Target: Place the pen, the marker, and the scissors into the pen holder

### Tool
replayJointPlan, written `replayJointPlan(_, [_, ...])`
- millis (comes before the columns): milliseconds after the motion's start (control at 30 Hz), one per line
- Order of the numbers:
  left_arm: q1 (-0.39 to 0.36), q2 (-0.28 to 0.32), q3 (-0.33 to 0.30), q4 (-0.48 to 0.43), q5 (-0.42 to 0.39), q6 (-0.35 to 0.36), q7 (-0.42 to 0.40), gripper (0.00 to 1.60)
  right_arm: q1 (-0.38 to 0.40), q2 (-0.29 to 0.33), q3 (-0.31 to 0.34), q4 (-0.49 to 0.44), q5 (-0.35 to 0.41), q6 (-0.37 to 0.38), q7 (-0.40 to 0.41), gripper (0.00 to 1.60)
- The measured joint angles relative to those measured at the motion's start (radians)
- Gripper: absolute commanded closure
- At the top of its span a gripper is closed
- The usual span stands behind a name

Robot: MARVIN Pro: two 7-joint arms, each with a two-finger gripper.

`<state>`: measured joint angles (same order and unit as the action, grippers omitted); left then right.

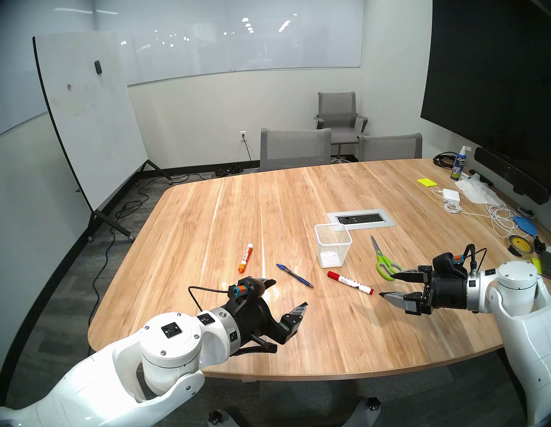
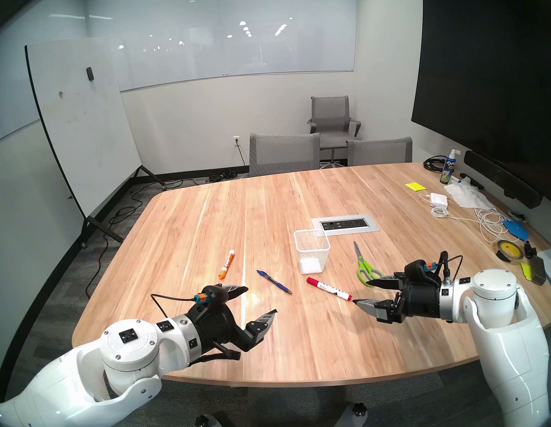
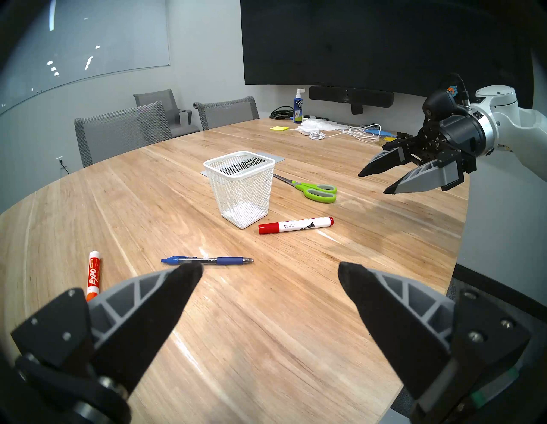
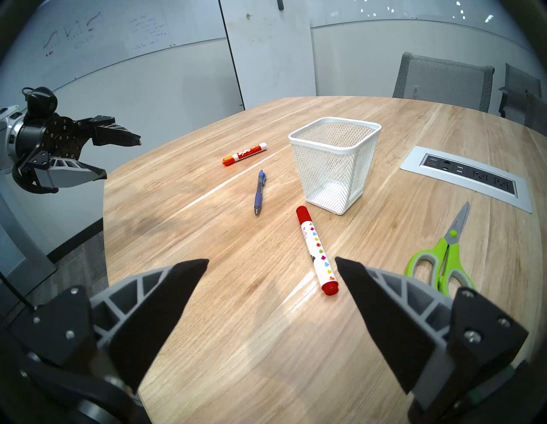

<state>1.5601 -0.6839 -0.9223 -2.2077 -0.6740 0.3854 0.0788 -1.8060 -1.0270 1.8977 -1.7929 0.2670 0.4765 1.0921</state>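
An empty white mesh pen holder [image 1: 334, 248] [image 3: 241, 189] [image 4: 336, 165] stands upright mid-table. The blue pen [image 1: 294, 275] [image 3: 207, 260] [image 4: 259, 192] lies left of it. In front of it lies a red-capped marker [image 1: 350, 283] [image 3: 296, 225] [image 4: 317, 251]. An orange-capped marker [image 1: 245, 258] [image 4: 245, 154] rests farther left. Green-handled scissors [image 1: 383, 260] [image 3: 313, 189] [image 4: 444, 257] lie to the holder's right. My left gripper [image 1: 287, 294] [image 3: 270, 271] hovers open near the pen, holding nothing. Beside the scissors my right gripper [image 1: 386, 285] [image 4: 272, 266] is open and empty.
A power outlet panel [image 1: 360, 219] is set into the wooden table [image 1: 201, 222] behind the holder. Cables, a charger [image 1: 451, 195], a spray bottle [image 1: 459, 165], sticky notes and tape [image 1: 519, 245] crowd the right edge. Grey chairs [image 1: 295, 150] stand at the far side.
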Motion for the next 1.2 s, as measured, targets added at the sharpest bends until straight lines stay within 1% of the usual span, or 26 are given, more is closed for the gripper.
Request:
replayJointPlan(833, [0.000,0.000,0.001,0.001,0.000,0.000,0.000,0.00,0.000,-0.002,0.000,0.000,-0.002,0.000,0.001,0.00])
replayJointPlan(1200, [0.000,0.000,0.001,0.001,0.000,0.000,0.000,0.00,0.000,-0.018,0.001,-0.017,-0.008,0.000,-0.023,0.00])
